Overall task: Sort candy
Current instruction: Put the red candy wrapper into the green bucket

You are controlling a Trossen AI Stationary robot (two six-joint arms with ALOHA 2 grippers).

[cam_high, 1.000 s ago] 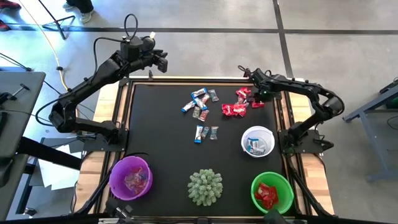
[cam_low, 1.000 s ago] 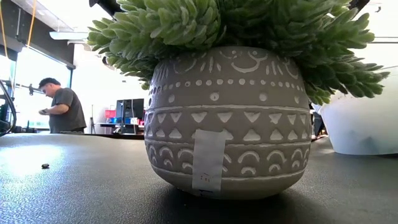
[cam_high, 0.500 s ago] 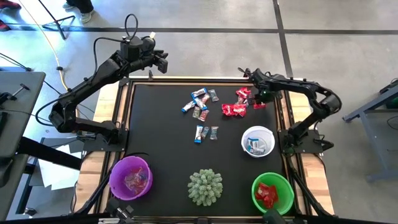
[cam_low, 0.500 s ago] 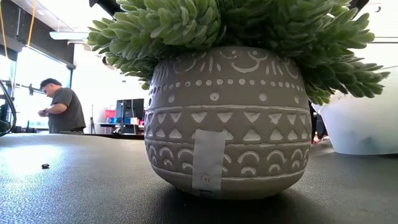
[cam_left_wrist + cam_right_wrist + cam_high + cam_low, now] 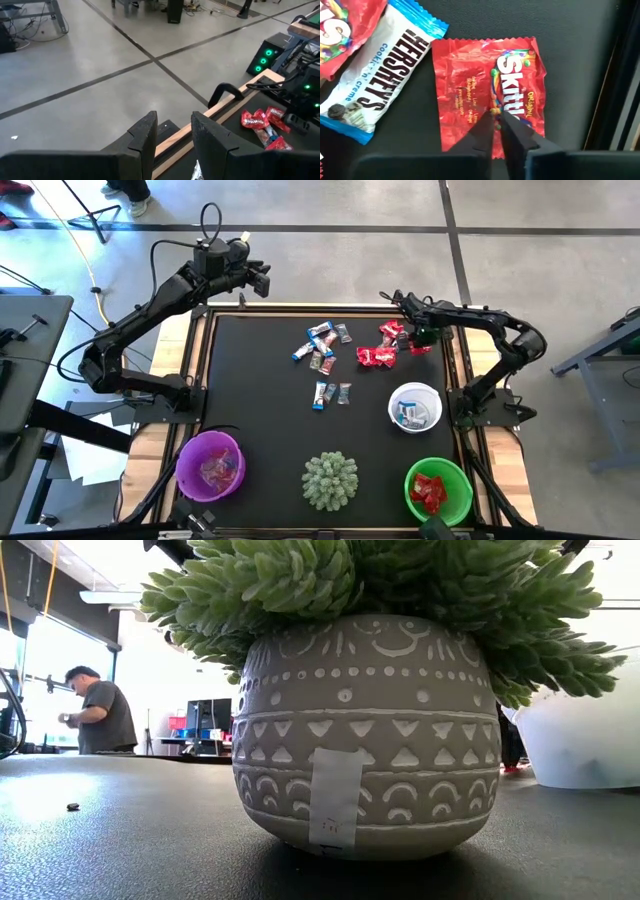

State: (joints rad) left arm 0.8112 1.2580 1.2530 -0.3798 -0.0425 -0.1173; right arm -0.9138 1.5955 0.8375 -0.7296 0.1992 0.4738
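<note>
Right gripper (image 5: 497, 122) down on the mat at the far right corner, fingers pinched almost together on the middle of a red Skittles packet (image 5: 487, 95). Wrapper lies flat beneath the tips; whether foil is actually caught between them I cannot tell. A blue-and-white Hershey's bar (image 5: 375, 75) sits just beside the jaws, touching the red packet's edge, with another red wrapper beyond it.

Left gripper (image 5: 172, 135) hangs off the table's far left edge, fingers parted, nothing between them.

To do the pick well, judging from here: lift slowly and straight, check the packet comes up alone, and do not drag the neighbouring bar. If the tips only skate on the foil, re-grip nearer a crimped end.

Containers, all well behind the right jaws toward the near edge:
- green bowl (image 5: 438, 466): red packets inside, the likely home for this one.
- white bowl (image 5: 414, 390): blue-and-white pieces.
- purple bowl (image 5: 210, 445): pinkish and mixed wrappers.

Remaining loose candy (image 5: 322, 348) lies mid-mat, between the two grippers. Potted succulent (image 5: 330, 480) stands between the purple and green bowls.
</note>
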